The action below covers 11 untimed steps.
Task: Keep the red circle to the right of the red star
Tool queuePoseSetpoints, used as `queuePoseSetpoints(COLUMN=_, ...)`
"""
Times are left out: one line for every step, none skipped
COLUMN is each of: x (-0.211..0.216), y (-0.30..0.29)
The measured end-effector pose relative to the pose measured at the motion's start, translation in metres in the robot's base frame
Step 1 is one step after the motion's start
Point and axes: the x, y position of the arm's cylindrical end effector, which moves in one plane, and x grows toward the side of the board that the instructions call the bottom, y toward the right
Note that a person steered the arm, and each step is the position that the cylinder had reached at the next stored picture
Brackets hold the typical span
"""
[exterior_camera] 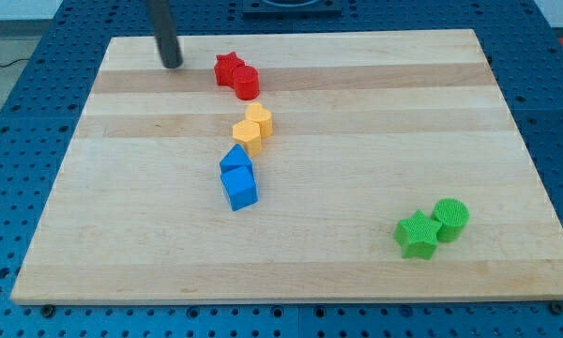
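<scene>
Eight blocks are counted on the wooden board: two red, two yellow, two blue, two green. The red circle is seen touching the red star, at its four o'clock. My tip, a bare rod with nothing held, is placed at nine o'clock of the star, apart from it. The yellow pair, blue pair and green pair are each found touching.
</scene>
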Motion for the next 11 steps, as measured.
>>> queuePoseSetpoints(x=0.043, y=-0.011)
queuePoseSetpoints(x=0.057, y=0.028)
queuePoseSetpoints(x=0.057, y=0.077)
queuePoseSetpoints(x=0.058, y=0.104)
queuePoseSetpoints(x=0.058, y=0.129)
queuePoseSetpoints(x=0.058, y=0.14)
queuePoseSetpoints(x=0.064, y=0.142)
queuePoseSetpoints(x=0.072, y=0.151)
queuePoseSetpoints(x=0.079, y=0.165)
queuePoseSetpoints(x=0.082, y=0.188)
queuePoseSetpoints(x=0.075, y=0.199)
